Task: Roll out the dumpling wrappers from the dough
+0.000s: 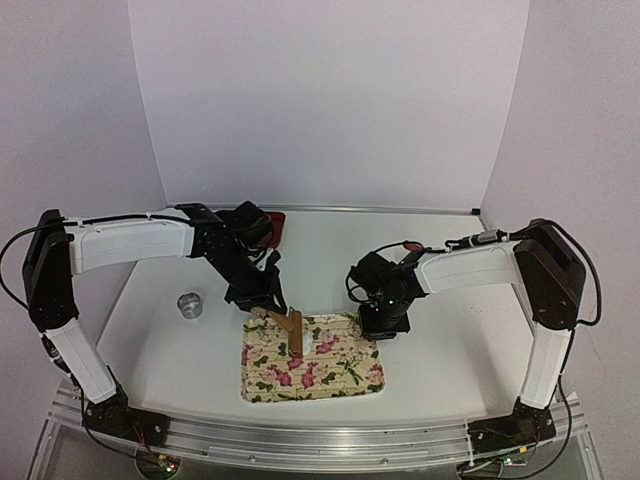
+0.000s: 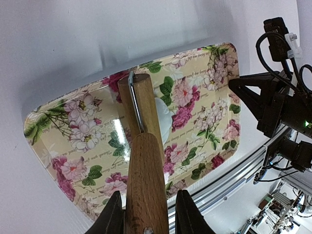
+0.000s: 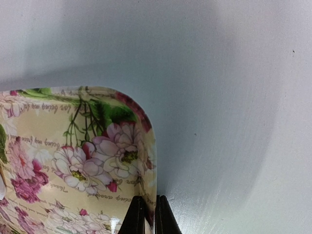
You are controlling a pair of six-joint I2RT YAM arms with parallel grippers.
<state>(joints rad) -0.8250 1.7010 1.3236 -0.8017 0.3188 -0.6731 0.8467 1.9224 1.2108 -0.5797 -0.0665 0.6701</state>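
A floral tray lies at the table's near middle. A white lump of dough sits in it. A wooden rolling pin slants down over the tray, its roller against the left side of the dough. My left gripper is shut on the pin's handle. My right gripper is shut on the tray's rim at its far right corner, one finger inside and one outside. The dumpling wrappers are out of view.
A metal ring cutter stands on the table left of the tray. A dark red object lies at the back, partly behind the left arm. White walls close in the table. The right arm looms beside the tray.
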